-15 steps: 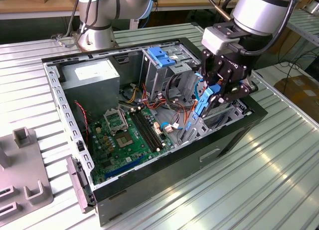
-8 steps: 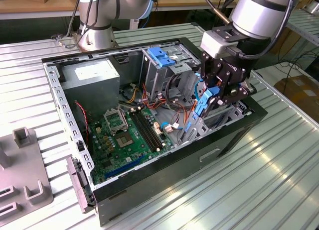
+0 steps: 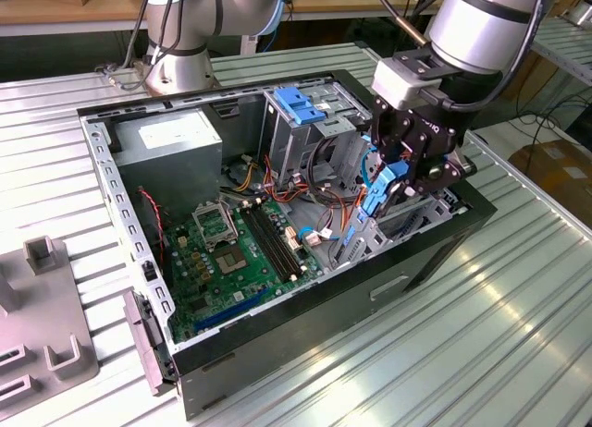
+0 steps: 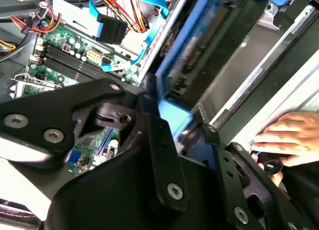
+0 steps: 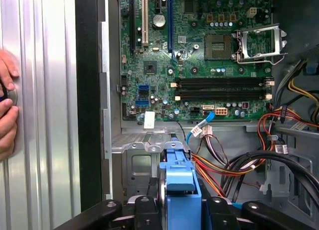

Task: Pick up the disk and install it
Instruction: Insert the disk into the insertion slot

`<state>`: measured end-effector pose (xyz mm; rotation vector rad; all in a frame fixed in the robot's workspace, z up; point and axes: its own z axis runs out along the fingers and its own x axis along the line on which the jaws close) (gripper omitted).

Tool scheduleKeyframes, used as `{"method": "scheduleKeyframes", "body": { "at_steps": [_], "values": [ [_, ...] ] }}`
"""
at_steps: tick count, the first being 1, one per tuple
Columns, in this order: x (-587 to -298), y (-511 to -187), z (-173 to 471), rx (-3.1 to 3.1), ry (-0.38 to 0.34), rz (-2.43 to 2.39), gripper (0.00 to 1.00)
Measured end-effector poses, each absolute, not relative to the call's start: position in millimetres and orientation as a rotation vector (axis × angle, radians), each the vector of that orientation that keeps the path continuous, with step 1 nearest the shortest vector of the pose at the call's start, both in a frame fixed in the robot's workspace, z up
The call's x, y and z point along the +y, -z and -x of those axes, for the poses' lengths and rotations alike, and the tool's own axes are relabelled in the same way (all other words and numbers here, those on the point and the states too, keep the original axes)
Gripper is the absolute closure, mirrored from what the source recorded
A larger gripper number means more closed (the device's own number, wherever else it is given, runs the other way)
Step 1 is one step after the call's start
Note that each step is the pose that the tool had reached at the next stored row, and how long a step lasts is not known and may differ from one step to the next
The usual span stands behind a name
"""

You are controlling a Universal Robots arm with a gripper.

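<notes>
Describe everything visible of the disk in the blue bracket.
The disk, a flat drive in a light-blue plastic bracket, is clamped in the black claw. It is held roughly on edge over the metal drive bay at the end of the open black computer case on the exterior view's right. The bracket looks like smooth moulded plastic; the claw hides most of the drive body. Contact with the bay is unclear.

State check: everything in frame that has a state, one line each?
gripper: shut on the disk, above the drive bay.
disk: held on edge, not seated.
computer case: lying on its side, side panel off.
CPU socket: empty, load plate flipped open.
memory slots: empty.
hand: on the table beside the case.
</notes>
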<state>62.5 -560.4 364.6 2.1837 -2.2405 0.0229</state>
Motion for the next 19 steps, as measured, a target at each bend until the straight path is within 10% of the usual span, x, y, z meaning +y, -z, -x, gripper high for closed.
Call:
{"method": "scheduleKeyframes", "body": {
  "at_steps": [8,14,19],
  "values": [
    [-560.4,-364.3,-62.5,-2.241,-0.023,-2.184,0.56],
    [-560.4,-364.2,-62.5,-2.241,-0.023,-2.184,0.89],
    [-560.4,-364.2,-62.6,-2.241,-0.023,-2.184,0.89]
  ]
}}
